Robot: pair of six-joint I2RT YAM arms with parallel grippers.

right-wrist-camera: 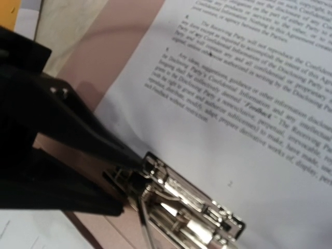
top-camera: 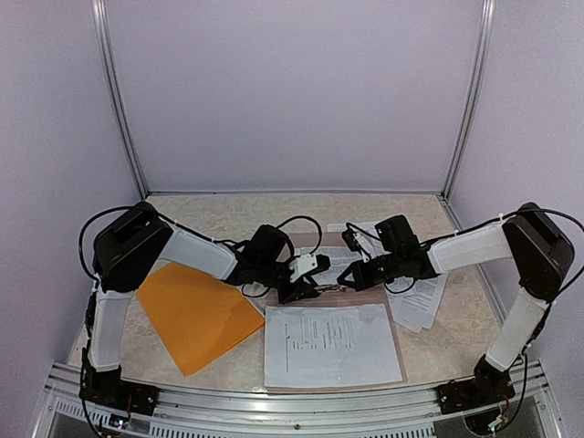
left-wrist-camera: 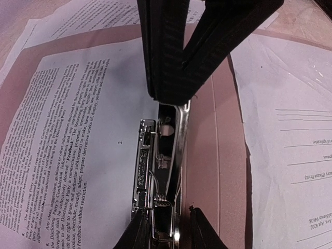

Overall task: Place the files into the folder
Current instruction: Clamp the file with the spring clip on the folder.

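The orange folder lies flat at the left, apart from both grippers. One of the files sits under the metal clip of a brown folder. More files lie loose to the right. My left gripper straddles the clip's near end, its fingers close against both sides. My right gripper is shut, its tips pressed on the clip's other end.
The brown folder fills the middle of the beige table. White walls and metal posts close in the back and sides. Both arms meet over the brown folder's middle, cables looping above them.
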